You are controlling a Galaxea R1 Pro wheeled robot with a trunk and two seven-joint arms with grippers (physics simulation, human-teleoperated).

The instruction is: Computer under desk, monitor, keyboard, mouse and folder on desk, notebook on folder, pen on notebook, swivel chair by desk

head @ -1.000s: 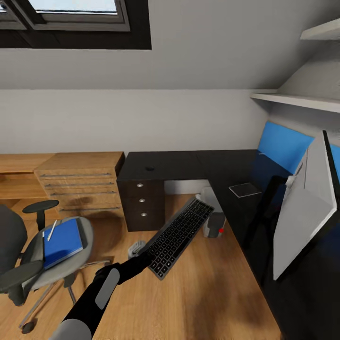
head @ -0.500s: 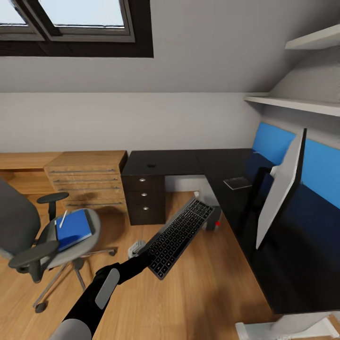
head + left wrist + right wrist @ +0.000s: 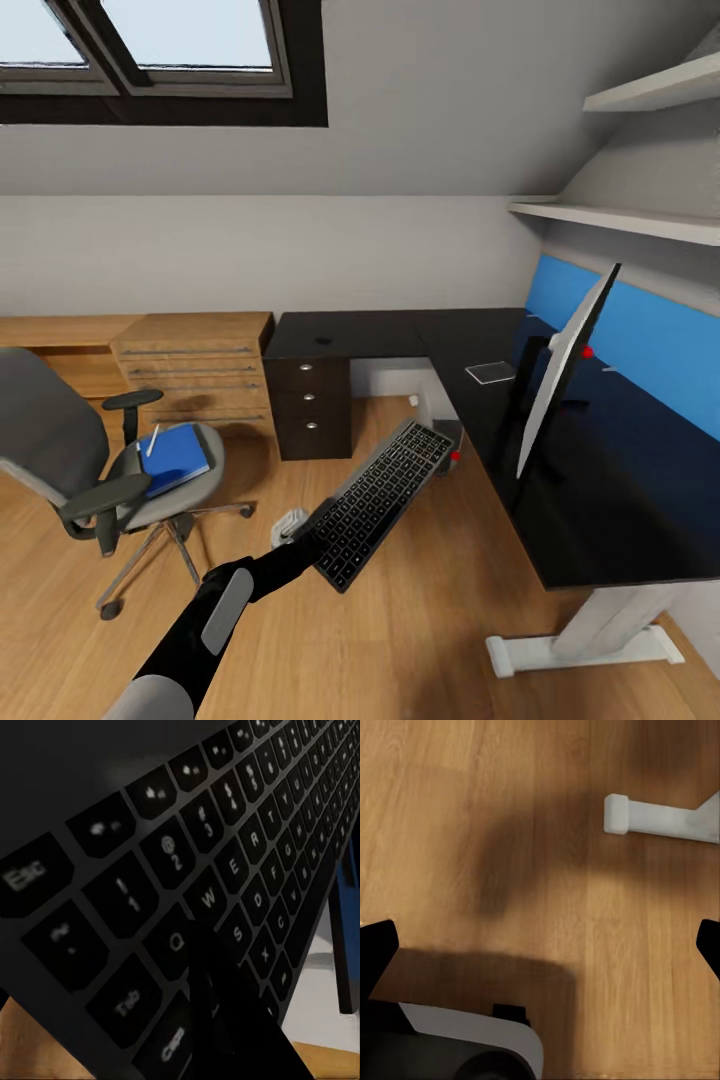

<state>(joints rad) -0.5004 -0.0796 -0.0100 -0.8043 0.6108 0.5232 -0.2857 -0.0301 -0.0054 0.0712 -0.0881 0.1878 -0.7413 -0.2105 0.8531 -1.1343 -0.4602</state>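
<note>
Left gripper (image 3: 308, 541): we hold the keyboard (image 3: 382, 500) by its near end, out over the floor, well short of the desk (image 3: 600, 520)
Right gripper (image 3: 540, 945): fingertips spread wide, holding nothing
Doing it well: we lift above the desk edge, keep it level, set it beside the monitor (image 3: 562, 368)
Hard to see: our grip seems closed on the keys; the finger is a dark blur

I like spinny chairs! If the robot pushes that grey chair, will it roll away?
Probably, yes. The swivel chair stands on castors on smooth wood floor, so a push likely rolls or spins it. The folder lies loose on its seat and might slide.
</note>
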